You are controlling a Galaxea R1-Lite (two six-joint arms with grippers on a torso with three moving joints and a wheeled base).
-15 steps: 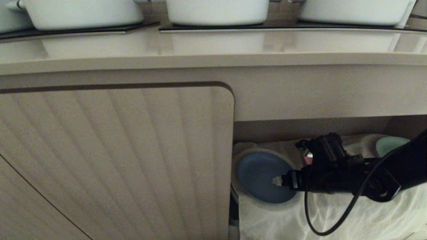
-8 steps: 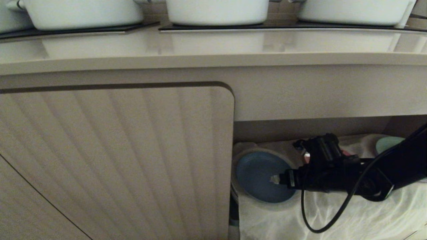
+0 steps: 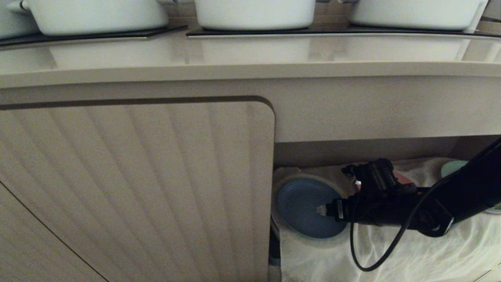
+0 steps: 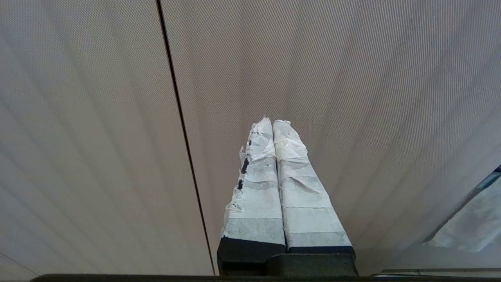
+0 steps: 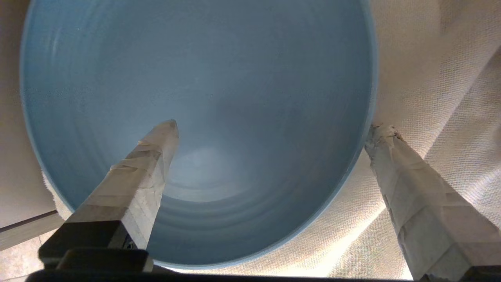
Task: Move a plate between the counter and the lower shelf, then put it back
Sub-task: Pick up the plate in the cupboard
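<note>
1. The plate is light blue, round and matte, with a raised rim. It lies flat at the left end of the lower shelf, just beside the ribbed cabinet door, and it rests on the wrinkled white cloth that covers the shelf floor.
2. My right gripper reaches into the shelf from the right, level with the plate. Its taped fingers are spread as wide as they go — one finger is over the plate's blue inside, the other is outside the rim over the cloth, so the rim sits between them. They hold nothing; in the right wrist view I cannot tell whether either finger touches the plate.
3. A black cable loops down from my right arm in front of the cloth.
4. Farther right on the shelf, partly behind my arm, I can see the edge of a pale green plate and a sliver of something pink.
5. My left gripper is outside the head view. Its own camera shows the two taped fingers pressed together, empty, pointing at the ribbed beige door.
6. Above the shelf runs the counter — glossy beige, with black hob panels carrying four white pots along the top edge of the head view.
</note>
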